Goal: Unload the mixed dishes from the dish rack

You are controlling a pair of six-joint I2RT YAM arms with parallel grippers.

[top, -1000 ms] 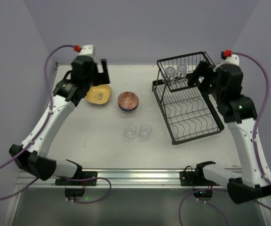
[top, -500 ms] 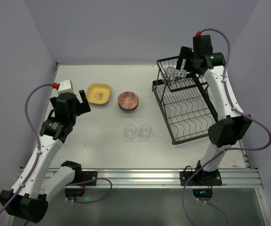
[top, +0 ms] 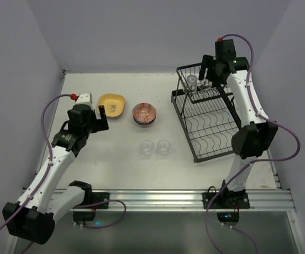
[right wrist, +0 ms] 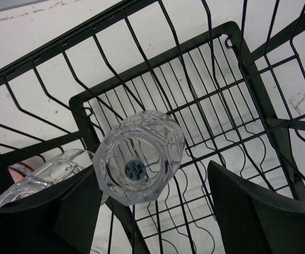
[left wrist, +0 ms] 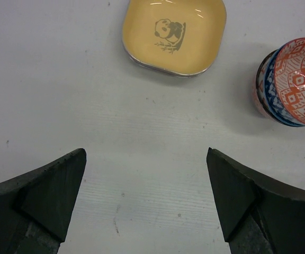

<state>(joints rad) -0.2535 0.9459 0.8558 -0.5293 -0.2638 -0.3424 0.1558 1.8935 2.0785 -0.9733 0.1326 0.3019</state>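
The black wire dish rack (top: 214,124) stands at the right, its lower tray bare. Two clear glasses (top: 192,82) (top: 205,83) sit on its upper shelf. My right gripper (top: 207,73) hovers over them, open. In the right wrist view one glass (right wrist: 140,157) lies between the spread fingers of the gripper (right wrist: 153,172), with a gap to the right finger (right wrist: 258,211). The second glass (right wrist: 38,179) is at the lower left. My left gripper (top: 100,113) is open and empty, above the table just near of the yellow plate (top: 111,106).
Stacked patterned bowls (top: 144,113) sit right of the yellow plate. Two clear glasses (top: 146,147) (top: 164,146) stand on the table left of the rack. The left wrist view shows the panda-printed yellow plate (left wrist: 173,33) and the bowls (left wrist: 293,82) ahead of the gripper (left wrist: 146,159).
My left gripper left the yellow plate and drew back toward the near left. My right arm swung from the rack's right side to above the upper shelf, around one glass.
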